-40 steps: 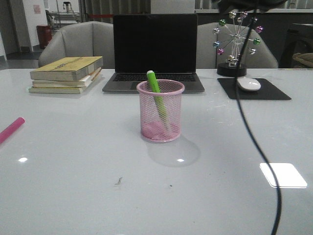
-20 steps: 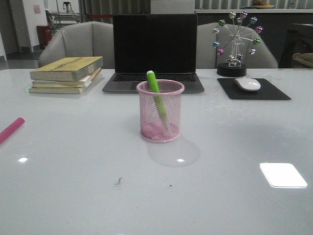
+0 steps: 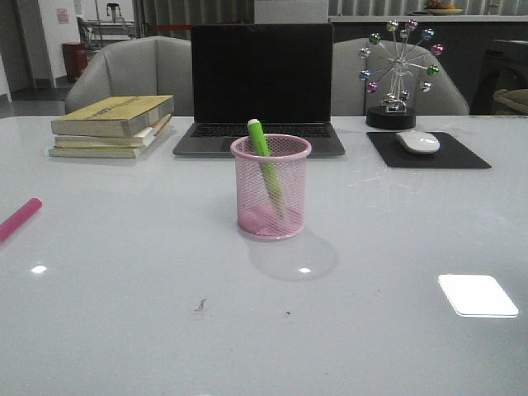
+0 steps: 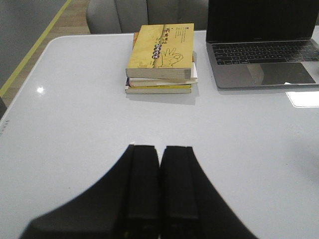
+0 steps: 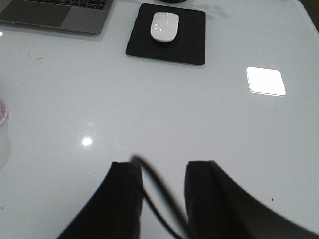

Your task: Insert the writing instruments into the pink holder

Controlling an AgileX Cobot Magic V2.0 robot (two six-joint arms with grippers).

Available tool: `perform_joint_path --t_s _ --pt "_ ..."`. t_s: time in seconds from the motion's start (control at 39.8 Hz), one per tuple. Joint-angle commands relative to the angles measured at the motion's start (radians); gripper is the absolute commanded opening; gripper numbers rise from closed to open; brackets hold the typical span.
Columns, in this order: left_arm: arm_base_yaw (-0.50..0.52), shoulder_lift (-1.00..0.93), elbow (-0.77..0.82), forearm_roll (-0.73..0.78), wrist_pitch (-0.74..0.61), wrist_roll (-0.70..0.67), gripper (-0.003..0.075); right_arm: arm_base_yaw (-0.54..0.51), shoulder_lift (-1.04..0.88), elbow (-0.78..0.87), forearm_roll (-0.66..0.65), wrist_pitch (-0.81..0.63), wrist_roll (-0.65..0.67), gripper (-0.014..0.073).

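Pink holder [image 3: 271, 188] stands upright near the middle of the white table [image 3: 124, 272], in front of the open, dark-screened laptop [image 3: 261, 82]. Inside it the lime green marker [image 3: 263, 161] leans, its top sticking out above the rim on the far left side. The hot pink marker [image 3: 18, 219] lies flat on the table at the far left edge, well apart from the holder. A stack of books [image 3: 111, 125] is at the far left, and a white mouse [image 3: 418, 142] rests on a black pad [image 3: 427, 151] at the far right.

The left gripper [image 4: 159, 149] hangs over bare table near the books, its jaws pressed together with nothing between them. The right gripper [image 5: 164, 167] is over bare table near the mouse pad, its jaws spread apart; a dark cable crosses the gap.
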Motion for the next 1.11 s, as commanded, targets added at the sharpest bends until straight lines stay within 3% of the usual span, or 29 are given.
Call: perform_joint_path --t_s 0.0,1.08 --pt "0.0 -0.007 -0.032 -0.009 -0.082 -0.004 0.0092 -0.005 -0.046 0.009 -0.006 -0.105 -0.01 0.0352" --pt "0.0 -0.007 -0.032 -0.011 -0.105 -0.004 0.0092 -0.005 -0.053 0.015 -0.006 -0.095 -0.01 0.0352"
